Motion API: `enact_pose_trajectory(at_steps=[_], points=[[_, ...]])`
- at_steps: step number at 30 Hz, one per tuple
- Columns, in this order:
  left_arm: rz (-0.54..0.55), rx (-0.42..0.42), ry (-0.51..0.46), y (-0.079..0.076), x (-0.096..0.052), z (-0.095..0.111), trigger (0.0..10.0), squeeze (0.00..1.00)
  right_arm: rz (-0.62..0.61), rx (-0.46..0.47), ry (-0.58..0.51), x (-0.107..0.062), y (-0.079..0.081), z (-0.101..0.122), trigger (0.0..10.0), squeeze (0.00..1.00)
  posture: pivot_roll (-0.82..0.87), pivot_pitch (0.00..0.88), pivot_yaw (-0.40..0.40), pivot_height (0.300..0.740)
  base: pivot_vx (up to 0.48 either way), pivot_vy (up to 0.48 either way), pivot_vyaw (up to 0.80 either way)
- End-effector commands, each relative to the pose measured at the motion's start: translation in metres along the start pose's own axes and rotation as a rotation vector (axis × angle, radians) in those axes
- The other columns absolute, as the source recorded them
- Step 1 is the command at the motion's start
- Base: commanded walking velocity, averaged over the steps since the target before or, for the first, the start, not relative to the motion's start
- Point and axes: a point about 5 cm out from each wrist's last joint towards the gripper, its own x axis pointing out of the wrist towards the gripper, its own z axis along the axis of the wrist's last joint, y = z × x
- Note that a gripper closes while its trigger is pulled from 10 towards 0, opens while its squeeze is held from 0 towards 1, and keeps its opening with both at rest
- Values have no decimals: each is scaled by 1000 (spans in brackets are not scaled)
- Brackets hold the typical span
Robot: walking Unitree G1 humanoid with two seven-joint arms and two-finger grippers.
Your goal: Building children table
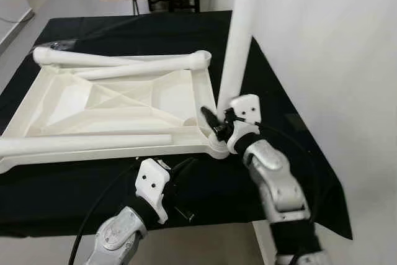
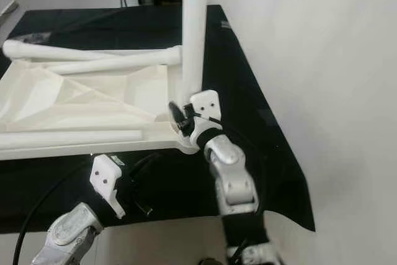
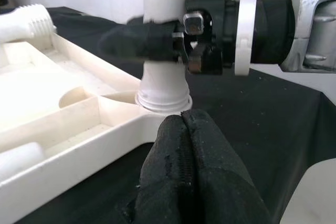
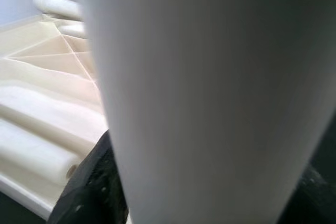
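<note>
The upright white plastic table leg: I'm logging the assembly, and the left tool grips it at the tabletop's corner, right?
No. The right tool grips the upright white plastic table leg at the overturned white plastic tabletop corner; the left wrist view shows it. The left tool is shut, holding nothing.

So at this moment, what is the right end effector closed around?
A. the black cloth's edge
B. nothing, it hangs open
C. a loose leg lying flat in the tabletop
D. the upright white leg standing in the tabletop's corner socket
D: the right end effector clamps the upright leg just above the corner socket of the overturned tabletop, as the left wrist view confirms.
</note>
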Motion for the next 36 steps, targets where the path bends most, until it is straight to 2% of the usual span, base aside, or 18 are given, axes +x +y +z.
enact_pose_trajectory(at_steps=[1,2,3,8,9,11,14,15,23,28,29,30,31,32,33,34,35,36], points=[[-7,-15,22,-1,-1,-5,10000,0,120,10,-38,6,-1,9,10000,1000,34,134,-40,740,0,0,0],[-8,-17,21,-1,-1,-6,10000,0,203,4,-62,7,-5,15,10000,329,35,132,-42,740,0,0,0],[-9,-17,21,-2,0,-6,10000,0,257,0,-76,8,-9,19,10000,0,38,130,-44,740,0,0,0],[-7,-18,18,-2,1,-5,10000,0,511,-47,-77,9,-20,30,10000,0,44,120,-52,740,0,0,0],[-7,-18,18,-2,1,-5,10000,0,511,-47,-77,9,-20,30,10000,0,44,120,-52,740,0,0,0],[-7,-19,17,-2,2,-5,10000,0,667,-46,-37,8,-23,29,10000,0,46,119,-53,740,0,0,0],[-8,-20,16,-2,2,-4,10000,0,713,-49,-11,10,-28,30,10000,0,49,117,-52,740,0,0,0],[-8,-21,16,-2,2,-4,10000,0,711,-22,-9,13,-33,30,0,0,48,118,-50,740,0,0,0],[-8,-20,17,-3,1,-3,10000,0,618,-4,-30,13,-46,27,0,0,47,124,-51,740,0,0,0],[-8,-21,18,-2,0,-3,10000,0,518,-27,-26,0,-52,17,0,0,44,132,-44,740,0,0,0],[-8,-21,19,-2,0,-3,10000,0,461,-23,-3,-4,-52,11,0,0,46,129,-51,740,0,0,0],[-9,-21,21,-2,-1,-4,10000,0,223,-31,25,-5,-49,-2,0,0,50,129,-56,740,0,0,0],[-9,-21,22,-2,-2,-4,10000,0,74,-42,30,-6,-48,-7,0,0,50,129,-56,740,0,0,0],[-9,-21,22,-2,-2,-4,10000,0,74,-42,30,-6,-48,-7,0,0,50,129,-56,740,0,0,0],[-8,-21,23,0,-2,-4,10000,0,-169,-24,40,-6,-50,-11,0,0,40,133,-46,740,0,0,0],[-8,-21,23,0,-2,-4,10000,0,-169,-24,40,-6,-50,-11,0,0,40,133,-46,740,0,0,0],[-5,-18,25,1,-2,-5,10000,0,-349,100,100,-15,-24,-27,0,0,43,131,-34,740,0,0,0],[-5,-18,25,1,-2,-5,10000,0,-349,100,100,-15,-24,-27,0,0,43,131,-34,740,0,0,0]])
